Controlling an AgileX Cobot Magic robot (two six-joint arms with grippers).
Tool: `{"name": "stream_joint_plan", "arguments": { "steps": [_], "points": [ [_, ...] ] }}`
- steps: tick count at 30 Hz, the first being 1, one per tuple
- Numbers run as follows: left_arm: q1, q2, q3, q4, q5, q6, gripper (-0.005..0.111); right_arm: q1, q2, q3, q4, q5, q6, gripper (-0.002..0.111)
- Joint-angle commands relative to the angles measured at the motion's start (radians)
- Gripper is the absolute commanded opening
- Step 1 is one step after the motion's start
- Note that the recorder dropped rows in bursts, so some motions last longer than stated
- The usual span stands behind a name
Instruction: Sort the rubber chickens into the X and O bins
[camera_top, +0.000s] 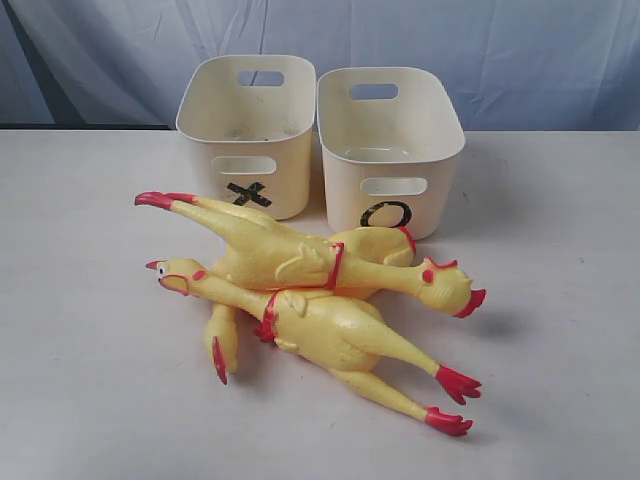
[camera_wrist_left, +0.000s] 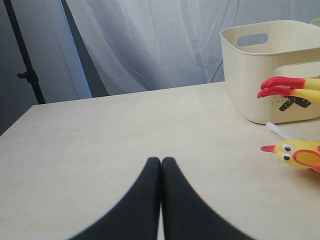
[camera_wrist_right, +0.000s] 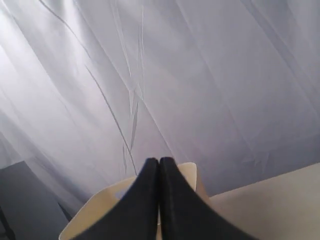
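Two cream bins stand side by side at the back of the table: the X bin (camera_top: 290, 165) on the left and the O bin (camera_top: 345, 185) on the right. In front of them the yellow rubber chickens lie in a pile. One whole chicken (camera_top: 290, 262) has its head to the right, and another (camera_top: 325, 330) has its head to the left. A further yellow body (camera_top: 375, 245) lies under them. Neither gripper shows in the exterior view. My left gripper (camera_wrist_left: 161, 161) is shut and empty above bare table, left of the X bin (camera_wrist_left: 260, 75) and a chicken head (camera_wrist_left: 294, 152). My right gripper (camera_wrist_right: 159, 161) is shut and empty.
Pale curtain hangs behind the table. Red chicken feet (camera_wrist_left: 276, 86) stick out in front of the X bin's wall. In the right wrist view a cream bin rim (camera_wrist_right: 87, 215) lies behind the fingers; its mark is hidden. A dark stand (camera_wrist_left: 25, 60) stands beyond the table's far left.
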Motion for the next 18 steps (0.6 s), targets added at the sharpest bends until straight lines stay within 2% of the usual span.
{"name": "stream_joint_plan", "arguments": {
  "steps": [1, 4, 13, 18],
  "points": [
    [-0.009, -0.005, 0.004, 0.001, -0.001, -0.004, 0.000, 0.014, 0.086, -0.079, -0.022, 0.061, -0.049, -0.001],
    [-0.009, -0.005, 0.004, 0.001, -0.001, -0.004, 0.000, 0.061, 0.155, -0.101, -0.025, 0.061, -0.072, -0.001],
    [-0.009, -0.005, 0.004, 0.001, -0.001, -0.004, 0.000, 0.279, 0.387, -0.161, -0.030, 0.085, -0.416, -0.001],
    [-0.009, -0.005, 0.004, 0.001, -0.001, -0.004, 0.000, 0.393, 0.545, -0.200, -0.036, 0.096, -0.537, -0.001]
  ]
}}
